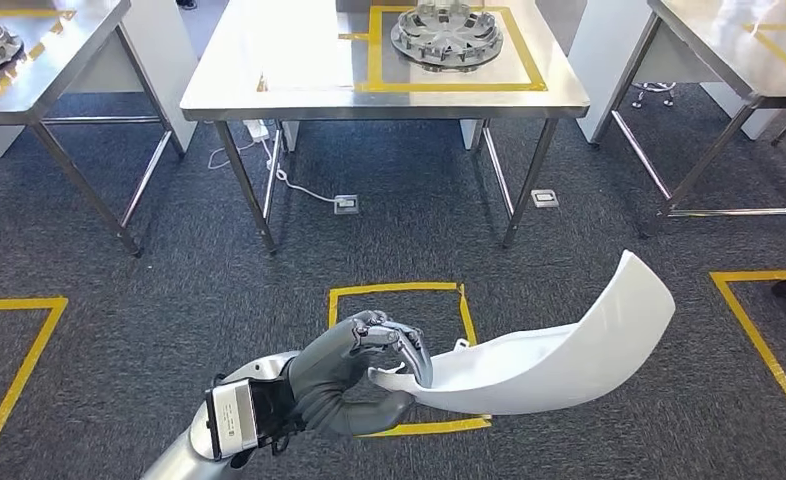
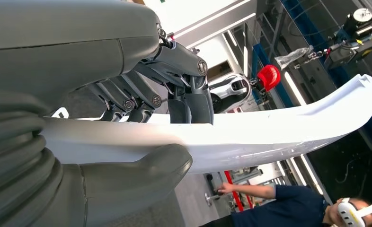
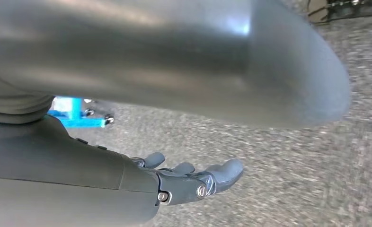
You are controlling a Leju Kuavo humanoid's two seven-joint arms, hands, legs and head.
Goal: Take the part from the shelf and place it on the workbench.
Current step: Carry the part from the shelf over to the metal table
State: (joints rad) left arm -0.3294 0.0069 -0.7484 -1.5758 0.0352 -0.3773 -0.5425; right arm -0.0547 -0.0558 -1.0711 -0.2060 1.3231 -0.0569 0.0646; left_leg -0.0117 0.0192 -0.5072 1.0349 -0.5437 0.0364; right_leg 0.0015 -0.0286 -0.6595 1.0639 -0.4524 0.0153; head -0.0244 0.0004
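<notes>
Part (image 1: 559, 350) lengthwise rightward, tip upturned

the left hand (image 1: 364, 372) hides the near end of the white part (image 1: 549, 350), the workbench (image 1: 269, 90) with its far edge cut off, and the carpet (image 3: 293, 165) behind the right hand (image 3: 193, 179) is blurred
</notes>
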